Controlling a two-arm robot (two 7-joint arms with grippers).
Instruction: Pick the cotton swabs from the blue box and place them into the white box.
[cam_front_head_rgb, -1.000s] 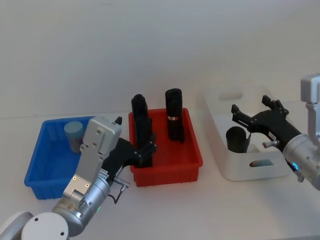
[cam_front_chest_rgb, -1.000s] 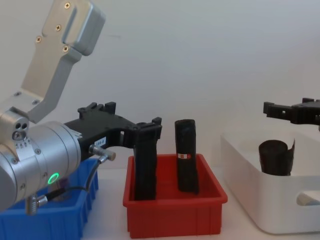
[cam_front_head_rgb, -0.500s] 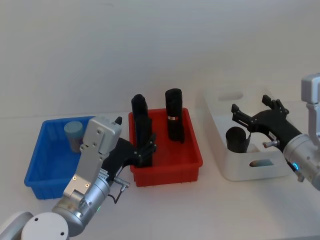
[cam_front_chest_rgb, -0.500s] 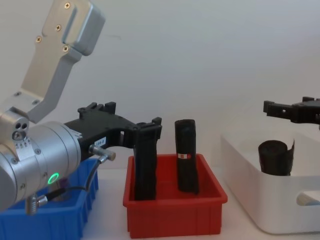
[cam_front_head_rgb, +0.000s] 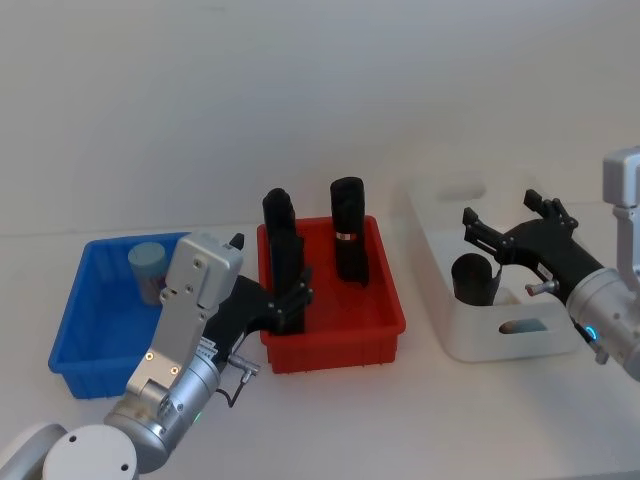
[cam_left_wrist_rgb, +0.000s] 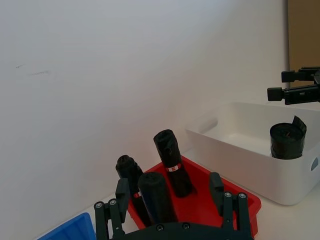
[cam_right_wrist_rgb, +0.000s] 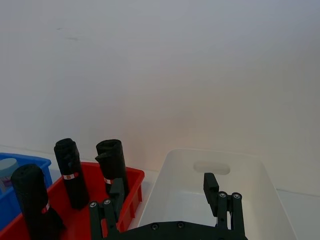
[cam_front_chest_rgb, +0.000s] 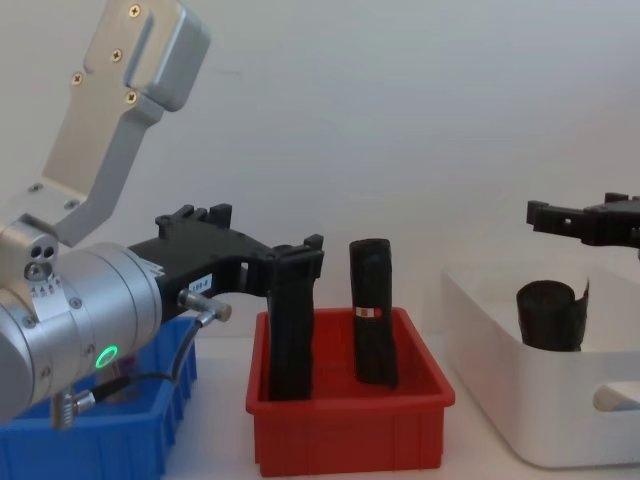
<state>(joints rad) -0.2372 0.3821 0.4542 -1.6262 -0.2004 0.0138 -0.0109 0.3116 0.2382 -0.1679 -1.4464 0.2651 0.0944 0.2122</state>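
Cotton swabs (half hidden) stand in blue box behind left gripper.

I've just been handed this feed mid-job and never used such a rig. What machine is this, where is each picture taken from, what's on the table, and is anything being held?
This is a two-armed robot. One picture looks down from its head, one looks forward from its chest, and one comes from each wrist.

On the table, from the robot's left to right: a low bright blue plastic box holding a small clear jar of cotton swabs with a pale teal lid; a red plastic bin with three black rolls standing in it; and a large white plastic tub with one black roll inside.

The left gripper hangs at the red bin's near left corner, jaws open and empty. The right gripper hovers above the white tub, jaws open and empty too.

Nothing is held; the swab jar sits in the blue box.
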